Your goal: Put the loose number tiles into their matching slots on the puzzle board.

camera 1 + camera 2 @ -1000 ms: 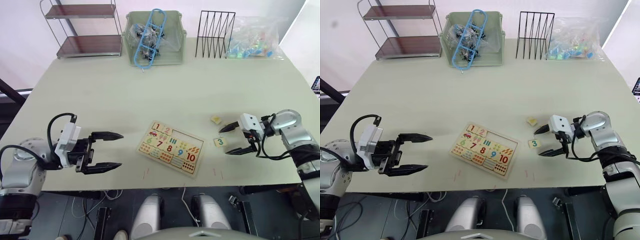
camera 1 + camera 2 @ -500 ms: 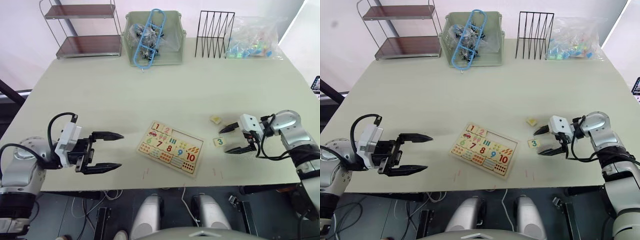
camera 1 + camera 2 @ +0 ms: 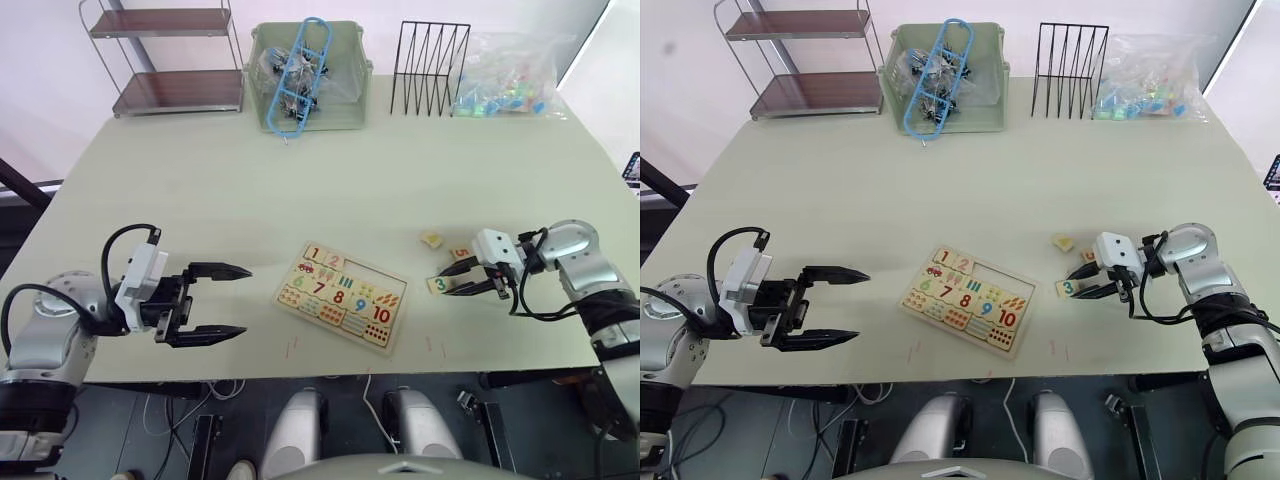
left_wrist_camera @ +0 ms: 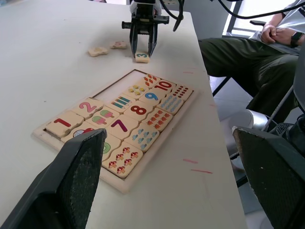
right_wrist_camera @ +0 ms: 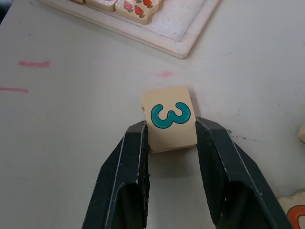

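Our right gripper (image 5: 170, 131) squeezes the 3 tile (image 5: 169, 118); the board (image 3: 343, 296) lies to its left. Our left gripper (image 3: 225, 300) waits open.

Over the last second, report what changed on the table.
The right claw narrowed from wide open onto the 3 tile, its fingers now against the tile's sides. Unchanged: the tile's spot, the puzzle board, the open left claw.

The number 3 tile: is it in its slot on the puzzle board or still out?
Out. The 3 tile lies on the table, pinched by the right hand, apart from the puzzle board.
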You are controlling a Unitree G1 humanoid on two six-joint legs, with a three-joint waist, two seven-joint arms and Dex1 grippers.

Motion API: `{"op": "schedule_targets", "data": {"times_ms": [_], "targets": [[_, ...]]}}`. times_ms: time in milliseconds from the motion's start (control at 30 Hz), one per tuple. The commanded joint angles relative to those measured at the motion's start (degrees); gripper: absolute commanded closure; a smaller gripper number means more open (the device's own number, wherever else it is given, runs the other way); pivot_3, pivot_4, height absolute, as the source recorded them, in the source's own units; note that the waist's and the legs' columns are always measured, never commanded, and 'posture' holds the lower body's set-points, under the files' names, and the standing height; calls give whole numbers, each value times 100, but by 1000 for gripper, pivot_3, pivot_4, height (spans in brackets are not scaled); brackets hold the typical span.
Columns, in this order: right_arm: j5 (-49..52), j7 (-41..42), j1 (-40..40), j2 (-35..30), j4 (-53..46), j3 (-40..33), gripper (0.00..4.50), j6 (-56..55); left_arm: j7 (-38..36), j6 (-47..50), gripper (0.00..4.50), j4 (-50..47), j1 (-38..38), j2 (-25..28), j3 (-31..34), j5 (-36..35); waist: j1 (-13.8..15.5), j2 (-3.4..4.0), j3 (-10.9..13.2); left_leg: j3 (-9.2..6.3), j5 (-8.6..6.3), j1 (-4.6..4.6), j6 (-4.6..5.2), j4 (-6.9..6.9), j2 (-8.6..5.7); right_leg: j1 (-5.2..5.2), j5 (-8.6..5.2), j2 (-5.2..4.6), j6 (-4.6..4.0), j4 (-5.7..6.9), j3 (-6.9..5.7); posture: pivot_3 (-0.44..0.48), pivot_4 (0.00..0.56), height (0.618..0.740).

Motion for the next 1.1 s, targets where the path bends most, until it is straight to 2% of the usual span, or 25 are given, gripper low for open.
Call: {"op": "schedule_targets", "data": {"times_ms": [33,133,233,333,567,800,900,1100], "targets": [[307,-379,432,-329,-1345,-417,3608,1183,-172,-80,0,-21,0,-5,163,-39,21,3,2,-1,0,-5,0,0,0,-3,0,0,0,1,-1,0,150,739],[413,-639,735,-452,-2070,-591,3608,1823,-172,-75,0,-21,17,-13,191,-20,15,4,3,-2,0,-10,0,0,-1,-6,0,-1,1,0,-3,0,150,739],[571,-1577,1258,-513,-3400,-941,3608,3221,-171,-106,0,-43,126,-48,257,33,2,7,5,2,0,-5,0,1,0,-6,0,2,1,2,1,0,150,739],[801,-2176,1622,-615,-4592,-1177,3608,4481,-139,-53,0,-80,176,-96,379,42,16,7,5,-5,0,-15,0,-5,1,-14,-1,1,0,3,-3,0,150,739],[1400,-3378,1537,-411,-6283,-1256,3608,6716,-63,87,0,-162,224,-152,567,79,7,6,4,-4,0,-20,0,0,1,-19,-1,0,0,0,-2,0,150,739],[1491,-4485,927,157,-6819,-740,3608,8098,20,223,0,-255,230,-197,685,120,1,5,5,-6,0,-23,0,-2,1,-21,-1,1,1,-1,-4,0,150,739],[1529,-5015,595,634,-6969,-501,3608,8708,63,241,0,-280,272,-155,701,232,-1,4,5,-6,0,-26,0,-2,1,-23,0,0,1,-3,-5,0,150,739],[1646,-5507,206,1122,-6945,-244,3608,9308,205,317,0,-336,290,-182,800,305,-1,4,5,-8,0,-29,0,-3,0,-26,0,0,1,-4,-7,0,150,739]]}}
